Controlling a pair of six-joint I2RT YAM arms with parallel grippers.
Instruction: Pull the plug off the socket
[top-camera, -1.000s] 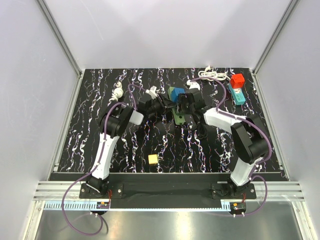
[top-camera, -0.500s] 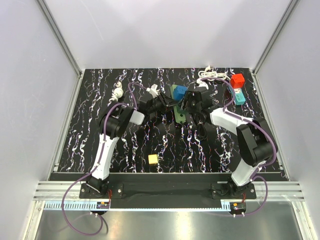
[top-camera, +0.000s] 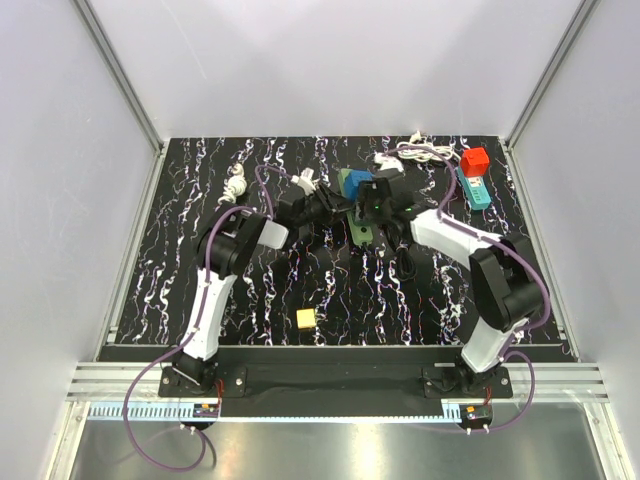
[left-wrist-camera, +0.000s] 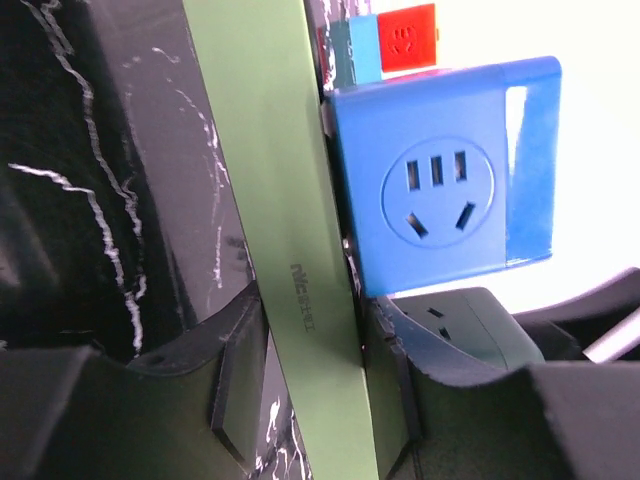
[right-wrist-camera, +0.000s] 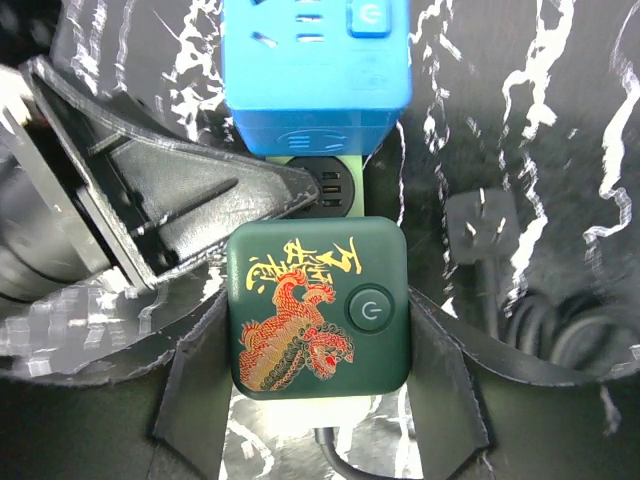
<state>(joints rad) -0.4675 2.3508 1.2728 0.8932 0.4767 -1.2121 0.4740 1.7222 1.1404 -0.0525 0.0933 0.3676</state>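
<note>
Robot lab test cell. Plain white panel walls (top-camera: 330, 60) between aluminium frame posts (top-camera: 120, 75). Black marbled table (top-camera: 180, 300). Left arm (top-camera: 205, 310) and right arm (top-camera: 495, 290) bolted to base plate (top-camera: 330, 378). Purple cables (top-camera: 127, 405) loop loose at front.

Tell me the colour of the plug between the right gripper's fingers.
Plug: dark green, gold-and-red dragon; best in right wrist view.
</note>
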